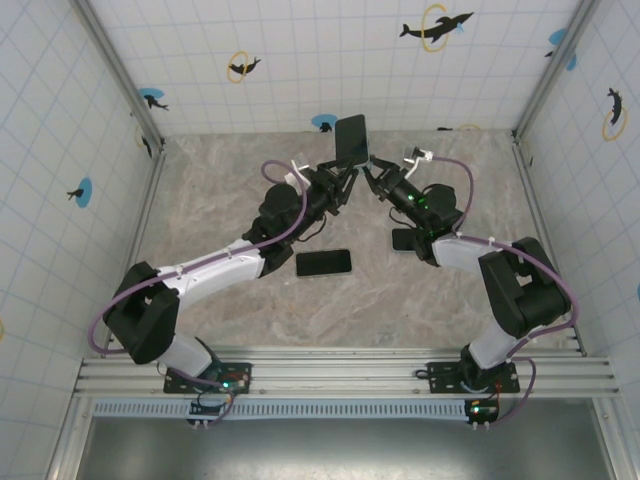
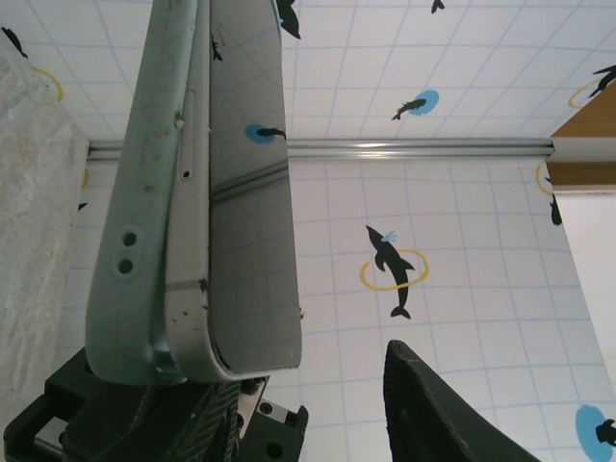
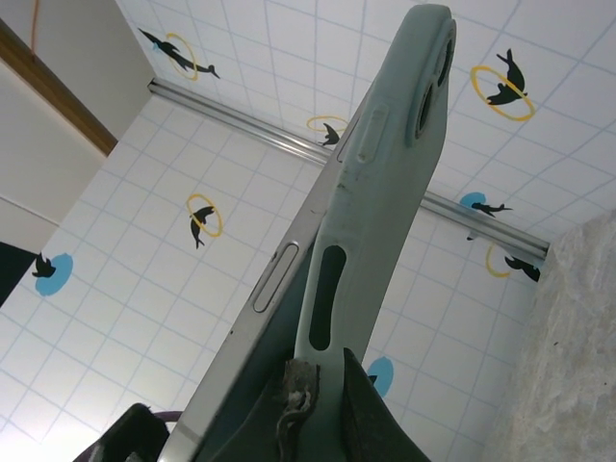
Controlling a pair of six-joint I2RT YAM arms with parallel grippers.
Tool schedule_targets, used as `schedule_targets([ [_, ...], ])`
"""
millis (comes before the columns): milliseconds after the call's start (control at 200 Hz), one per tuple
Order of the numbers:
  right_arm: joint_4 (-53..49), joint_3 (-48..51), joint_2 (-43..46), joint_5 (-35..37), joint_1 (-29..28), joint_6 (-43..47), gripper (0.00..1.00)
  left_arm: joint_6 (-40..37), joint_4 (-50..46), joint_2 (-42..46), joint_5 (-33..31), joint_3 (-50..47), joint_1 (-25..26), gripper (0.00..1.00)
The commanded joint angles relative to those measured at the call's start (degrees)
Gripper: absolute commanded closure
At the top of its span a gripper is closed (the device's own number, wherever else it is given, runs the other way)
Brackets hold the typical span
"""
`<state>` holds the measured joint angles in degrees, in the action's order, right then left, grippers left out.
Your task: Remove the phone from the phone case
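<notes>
**Phone aloft, not yet free of its case**

Top view: the phone (image 1: pixel 351 138) stood raised above the table (image 1: pixel 220 200), between the left gripper (image 1: pixel 340 182) and the right gripper (image 1: pixel 374 178). Another dark handset (image 1: pixel 323 262) lay flat below.

Left wrist view: the left jaws stood spread, one finger (image 2: pixel 433 409) apart from the glass.

Right wrist view: the right gripper was pinching the phone case (image 3: pixel 385 183) at its lower end. Bare metal showed beside the case's lip, so peeling looked begun. Pulling the two fully apart was left to do.

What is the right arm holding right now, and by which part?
The phone case, phone still in it, pinched at its lower end by the right gripper's shut jaws.
</notes>
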<state>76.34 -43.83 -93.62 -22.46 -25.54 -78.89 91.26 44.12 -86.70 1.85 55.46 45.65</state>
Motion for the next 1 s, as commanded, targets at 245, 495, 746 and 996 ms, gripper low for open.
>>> schedule_targets([
  [245, 12.09, -1.59, 1.82, -2.14, -1.05, 3.73, 1.0, 1.37, 2.34, -2.25, -4.64, 1.49, -1.25, 0.72],
  [495, 5.98, -0.35, 4.21, -1.35, -1.09, 8.54, 1.0, -0.01, 0.99, -2.71, -3.76, 3.95, -1.17, 0.88],
  [746, -9.36, 1.3, 7.16, 10.21, -1.51, 13.22, 1.0, -2.39, -2.66, -1.15, -3.71, 5.79, -1.01, 0.98],
  [996, -27.06, -1.74, 9.07, 19.59, -2.83, 15.83, 1.0, -3.83, -6.66, 1.22, -3.12, 5.87, -0.65, 1.0],
])
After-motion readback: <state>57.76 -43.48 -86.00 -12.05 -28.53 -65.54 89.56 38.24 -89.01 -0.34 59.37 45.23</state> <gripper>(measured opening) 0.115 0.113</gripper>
